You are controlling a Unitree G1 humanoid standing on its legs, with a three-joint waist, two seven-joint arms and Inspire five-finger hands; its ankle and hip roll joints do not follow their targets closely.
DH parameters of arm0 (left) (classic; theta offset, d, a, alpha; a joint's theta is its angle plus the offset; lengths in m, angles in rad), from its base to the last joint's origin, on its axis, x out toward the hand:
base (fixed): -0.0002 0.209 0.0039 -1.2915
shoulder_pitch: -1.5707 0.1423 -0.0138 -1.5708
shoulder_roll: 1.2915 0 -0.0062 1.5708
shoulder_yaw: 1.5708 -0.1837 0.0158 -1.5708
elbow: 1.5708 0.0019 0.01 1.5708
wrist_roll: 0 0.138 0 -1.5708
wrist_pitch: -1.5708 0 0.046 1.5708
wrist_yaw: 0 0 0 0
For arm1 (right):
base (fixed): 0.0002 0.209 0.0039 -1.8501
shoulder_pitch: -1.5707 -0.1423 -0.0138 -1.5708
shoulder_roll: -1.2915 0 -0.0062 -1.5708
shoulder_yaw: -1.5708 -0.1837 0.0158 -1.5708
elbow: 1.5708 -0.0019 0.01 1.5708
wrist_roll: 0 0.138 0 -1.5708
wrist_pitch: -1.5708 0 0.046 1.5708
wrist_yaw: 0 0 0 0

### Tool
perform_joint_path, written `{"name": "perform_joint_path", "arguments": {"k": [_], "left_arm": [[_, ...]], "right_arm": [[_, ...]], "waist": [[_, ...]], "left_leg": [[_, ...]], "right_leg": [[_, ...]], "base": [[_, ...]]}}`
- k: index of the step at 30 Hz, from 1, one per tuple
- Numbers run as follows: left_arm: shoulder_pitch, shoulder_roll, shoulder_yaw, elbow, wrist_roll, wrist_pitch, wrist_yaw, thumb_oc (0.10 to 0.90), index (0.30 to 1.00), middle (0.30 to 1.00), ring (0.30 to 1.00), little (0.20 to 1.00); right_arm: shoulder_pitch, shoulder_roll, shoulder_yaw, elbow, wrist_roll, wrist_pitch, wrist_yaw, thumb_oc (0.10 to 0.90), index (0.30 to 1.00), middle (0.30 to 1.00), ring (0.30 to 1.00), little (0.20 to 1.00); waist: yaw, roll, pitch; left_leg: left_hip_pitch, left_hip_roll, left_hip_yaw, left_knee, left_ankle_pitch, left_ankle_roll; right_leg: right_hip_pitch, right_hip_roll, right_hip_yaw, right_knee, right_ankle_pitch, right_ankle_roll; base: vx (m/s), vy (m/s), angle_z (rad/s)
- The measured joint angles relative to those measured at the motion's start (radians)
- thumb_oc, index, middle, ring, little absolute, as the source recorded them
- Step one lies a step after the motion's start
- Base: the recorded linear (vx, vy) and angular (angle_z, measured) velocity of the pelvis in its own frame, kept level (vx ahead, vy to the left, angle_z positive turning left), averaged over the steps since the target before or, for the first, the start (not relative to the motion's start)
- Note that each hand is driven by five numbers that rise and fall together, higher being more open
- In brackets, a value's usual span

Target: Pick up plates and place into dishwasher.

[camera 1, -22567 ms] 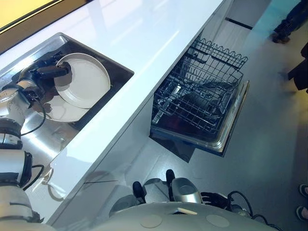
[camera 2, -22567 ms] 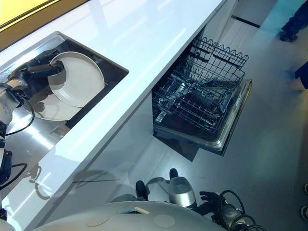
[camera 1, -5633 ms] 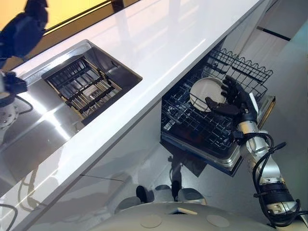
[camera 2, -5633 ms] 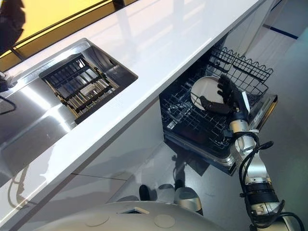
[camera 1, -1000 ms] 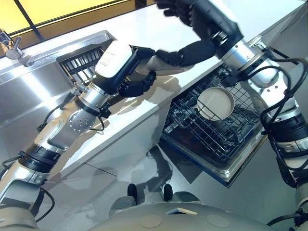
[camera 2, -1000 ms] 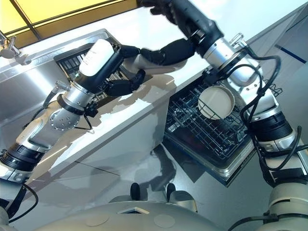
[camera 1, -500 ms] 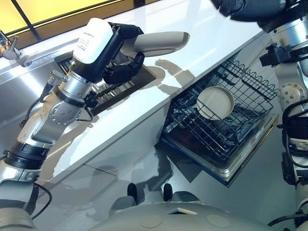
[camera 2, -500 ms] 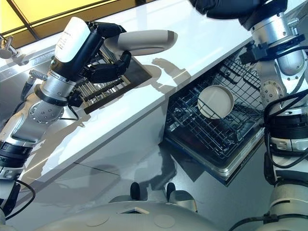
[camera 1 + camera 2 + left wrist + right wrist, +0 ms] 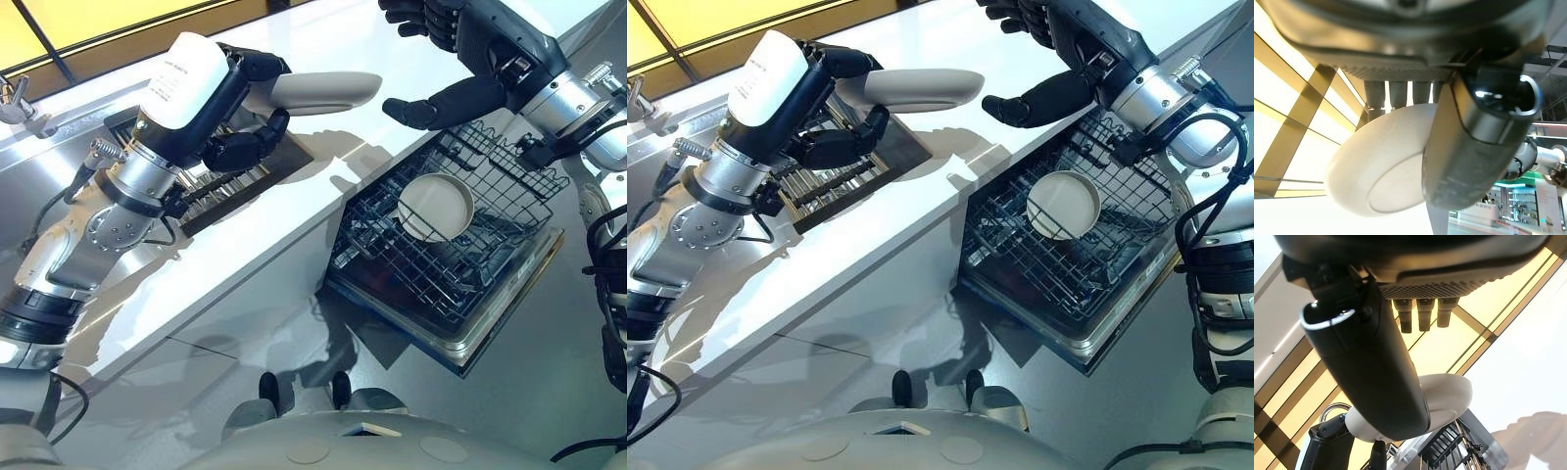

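Big white glossy countertop (image 9: 333, 39) is running diagonally, the stainless steel sink (image 9: 59, 147) sitting in it with a dark slatted rack (image 9: 230, 181) in the basin. Below the counter edge the black wire dishwasher rack (image 9: 441, 264) is sitting pulled out, carrying one round off-white plate (image 9: 436, 207) tilted among the wires. The left hand (image 9: 240, 147) is gripping a second round off-white plate (image 9: 318, 90) by its rim, fingers and thumb curled round it, above the counter beside the sink. The right hand (image 9: 480, 49) is hovering over the counter edge above the rack, fingers spread wide, holding nothing.
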Motion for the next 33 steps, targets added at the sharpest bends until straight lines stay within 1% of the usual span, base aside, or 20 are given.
{"name": "perform_joint_path", "arguments": {"k": [5,7,11,15,21,25,29,33], "left_arm": [[0.0,0.0,0.0,0.001,0.0,-0.001,0.0,0.1,0.3,0.3,0.3,0.2],[0.0,0.0,0.0,0.001,0.0,-0.001,0.0,0.1,0.3,0.3,0.3,0.2],[0.0,-0.004,0.0,0.001,0.001,-0.006,0.0,0.1,0.3,0.3,0.3,0.2],[-0.001,-0.008,0.0,0.001,0.002,-0.022,0.0,0.1,0.3,0.3,0.3,0.2],[-0.001,-0.029,-0.001,0.001,0.002,-0.021,0.0,0.1,0.3,0.3,0.3,0.2],[-0.009,-0.057,-0.011,0.001,0.001,-0.02,0.0,0.1,0.3,0.3,0.3,0.2],[-0.021,-0.079,-0.011,0.001,0.0,-0.017,0.0,0.1,0.3,0.3,0.3,0.2],[-0.038,-0.092,-0.018,-0.006,-0.002,0.003,0.0,0.1,0.3,0.3,0.3,0.2]], "right_arm": [[0.0,0.0,0.016,-0.005,0.0,-0.011,0.019,0.8,0.9,0.9,0.9,0.9],[0.0,0.0,0.04,-0.013,0.0,-0.011,0.021,0.8,0.9,0.9,0.9,0.9],[-0.001,0.0,0.076,-0.037,-0.001,-0.01,0.06,0.8,0.9,0.9,0.9,0.9],[-0.006,0.0,0.119,-0.081,-0.008,-0.005,0.087,0.8,0.9,0.9,0.9,0.9],[-0.021,0.004,0.119,-0.081,-0.019,-0.002,0.085,0.8,0.9,0.9,0.9,0.9],[-0.032,0.017,0.127,-0.082,-0.036,-0.006,0.056,0.8,0.9,0.9,0.9,0.9],[-0.032,0.055,0.131,-0.081,-0.049,-0.032,-0.026,0.8,0.9,0.9,0.9,0.9],[-0.032,0.076,0.129,-0.081,-0.067,-0.061,-0.114,0.8,0.9,0.9,0.9,0.9]], "waist": [[-0.007,0.0,0.0],[-0.009,0.0,0.0],[-0.008,0.0,0.0],[-0.007,0.0,0.0],[0.004,0.0,0.0],[0.006,0.0,0.0],[0.005,0.0,0.0],[0.002,0.0,0.0]], "left_leg": [[0.001,0.0,0.003,0.0,0.0,0.0],[0.002,0.001,0.007,0.0,-0.001,-0.002],[0.002,0.001,0.01,0.0,-0.002,-0.003],[0.001,0.002,0.01,0.0,-0.002,-0.003],[0.001,0.002,0.008,0.0,-0.002,-0.003],[0.001,0.001,0.004,0.0,-0.002,-0.003],[0.001,0.001,0.001,0.0,-0.002,-0.003],[0.001,0.001,0.0,0.0,-0.002,-0.003]], "right_leg": [[0.0,0.001,0.006,0.0,0.0,0.0],[0.0,0.001,0.008,0.0,0.0,0.0],[-0.001,0.003,0.009,0.0,0.0,0.0],[0.0,0.003,0.009,0.0,0.0,0.0],[0.0,0.002,0.009,0.0,0.0,0.0],[0.001,0.002,0.008,0.0,0.0,0.0],[0.002,0.002,0.009,0.0,0.0,0.0],[0.002,0.002,0.009,0.0,0.0,0.0]], "base": [[0.0,0.0,0.0],[0.0,-0.001,-0.02],[0.0,0.0,0.0],[0.0,0.0,0.0],[0.0,0.0,0.0],[0.0,0.0,0.0],[0.0,0.0,0.0],[0.0,0.0,0.0]]}}
